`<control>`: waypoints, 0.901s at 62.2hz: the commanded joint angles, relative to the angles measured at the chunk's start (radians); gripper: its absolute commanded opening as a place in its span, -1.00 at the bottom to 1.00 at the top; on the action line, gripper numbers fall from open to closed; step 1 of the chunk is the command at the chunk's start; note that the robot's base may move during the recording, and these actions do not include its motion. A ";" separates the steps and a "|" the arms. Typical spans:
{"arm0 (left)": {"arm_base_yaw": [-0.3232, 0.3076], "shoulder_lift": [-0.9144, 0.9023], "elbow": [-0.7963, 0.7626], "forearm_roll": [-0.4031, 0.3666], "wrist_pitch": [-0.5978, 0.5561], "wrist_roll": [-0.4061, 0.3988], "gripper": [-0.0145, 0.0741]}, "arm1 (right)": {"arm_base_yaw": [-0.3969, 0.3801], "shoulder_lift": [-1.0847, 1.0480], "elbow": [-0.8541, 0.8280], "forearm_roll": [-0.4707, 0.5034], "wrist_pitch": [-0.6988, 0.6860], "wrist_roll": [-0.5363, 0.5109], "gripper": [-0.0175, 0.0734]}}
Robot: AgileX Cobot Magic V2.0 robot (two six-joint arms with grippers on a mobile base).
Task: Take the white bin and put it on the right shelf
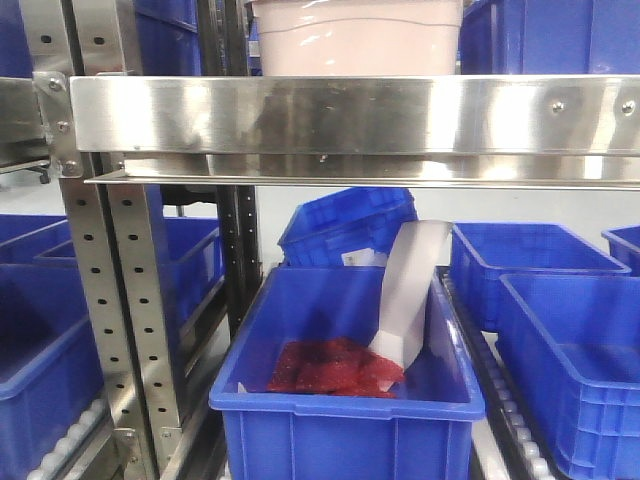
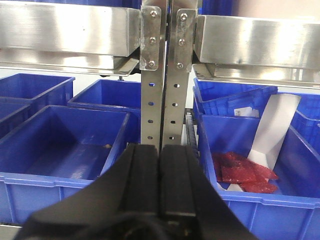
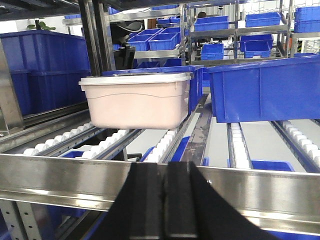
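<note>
While the white bin (image 3: 136,106) sits on the right shelf (image 3: 280,192) rollers, both claws, left (image 2: 160,175) and right (image 3: 164,200), are pressed closed, empty.

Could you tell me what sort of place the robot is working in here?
Most likely a warehouse or factory parts store. Stainless steel racks with roller tracks carry rows of blue crates, more loaded racks stand behind, and the white bin sits on the rollers.

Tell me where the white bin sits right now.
In the right wrist view the white bin rests on the roller tracks of the upper level, left of a blue crate and behind the steel front rail.
</note>
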 commanded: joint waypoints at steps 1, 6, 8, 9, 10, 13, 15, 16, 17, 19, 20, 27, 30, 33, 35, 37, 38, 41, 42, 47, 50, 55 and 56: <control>0.003 -0.003 -0.001 -0.008 -0.081 -0.010 -0.94 | -0.006 0.011 -0.025 0.036 -0.031 -0.008 -0.47; 0.003 -0.003 -0.001 -0.008 -0.081 -0.010 -0.94 | -0.006 0.011 -0.025 0.036 -0.031 -0.008 -0.47; 0.003 -0.003 -0.001 -0.008 -0.081 -0.010 -0.94 | -0.006 0.011 -0.025 0.036 -0.031 -0.008 -0.47; 0.003 -0.003 -0.001 -0.008 -0.081 -0.010 -0.94 | -0.006 0.011 -0.025 0.036 -0.031 -0.008 -0.47; 0.003 -0.003 -0.001 -0.008 -0.081 -0.010 -0.94 | -0.006 0.011 -0.025 0.036 -0.031 -0.008 -0.47; 0.003 -0.003 -0.001 -0.008 -0.081 -0.010 -0.94 | -0.006 0.011 -0.025 0.036 -0.031 -0.008 -0.47; 0.003 -0.003 -0.001 -0.008 -0.081 -0.010 -0.94 | -0.006 0.011 -0.025 0.036 -0.031 -0.008 -0.47; 0.003 -0.003 -0.001 -0.008 -0.081 -0.010 -0.94 | -0.006 0.011 -0.025 0.036 -0.031 -0.008 -0.47; 0.003 -0.003 -0.001 -0.008 -0.081 -0.010 -0.94 | -0.006 0.011 -0.025 0.036 -0.031 -0.008 -0.47; 0.003 -0.003 -0.001 -0.008 -0.081 -0.010 -0.94 | -0.006 0.011 -0.025 0.036 -0.031 -0.008 -0.47; 0.003 -0.003 -0.001 -0.008 -0.081 -0.010 -0.94 | -0.006 0.011 -0.025 0.036 -0.031 -0.008 -0.47; 0.003 -0.003 -0.001 -0.008 -0.081 -0.010 -0.94 | -0.006 0.011 -0.025 0.036 -0.031 -0.008 -0.47; 0.003 -0.003 -0.001 -0.008 -0.081 -0.010 -0.94 | -0.006 0.011 -0.025 0.036 -0.031 -0.008 -0.47; 0.003 -0.003 -0.001 -0.008 -0.081 -0.010 -0.94 | -0.006 0.011 -0.025 0.036 -0.031 -0.008 -0.47; 0.003 -0.003 -0.001 -0.008 -0.081 -0.010 -0.94 | -0.006 0.011 -0.025 0.036 -0.031 -0.008 -0.47; 0.003 -0.003 -0.001 -0.008 -0.081 -0.010 -0.94 | -0.006 0.011 -0.025 0.036 -0.031 -0.008 -0.47; 0.003 -0.003 -0.001 -0.008 -0.081 -0.010 -0.94 | -0.006 0.011 -0.025 0.036 -0.031 -0.008 -0.47; 0.003 -0.003 -0.001 -0.008 -0.081 -0.010 -0.94 | -0.006 0.011 -0.025 0.036 -0.033 -0.008 -0.47; 0.003 -0.003 -0.001 -0.008 -0.081 -0.010 -0.94 | -0.006 0.011 -0.025 0.036 -0.034 -0.008 -0.47; 0.003 -0.003 -0.001 -0.008 -0.081 -0.010 -0.94 | -0.006 0.011 -0.024 0.036 -0.034 -0.008 -0.47; 0.003 -0.003 -0.001 -0.008 -0.081 -0.010 -0.94 | -0.006 0.011 -0.024 0.036 -0.034 -0.008 -0.47; 0.003 -0.003 -0.001 -0.008 -0.081 -0.010 -0.94 | -0.006 0.011 -0.024 0.036 -0.039 -0.008 -0.47; 0.003 -0.003 -0.001 -0.008 -0.081 -0.010 -0.94 | -0.006 0.011 -0.024 0.035 -0.039 -0.008 -0.47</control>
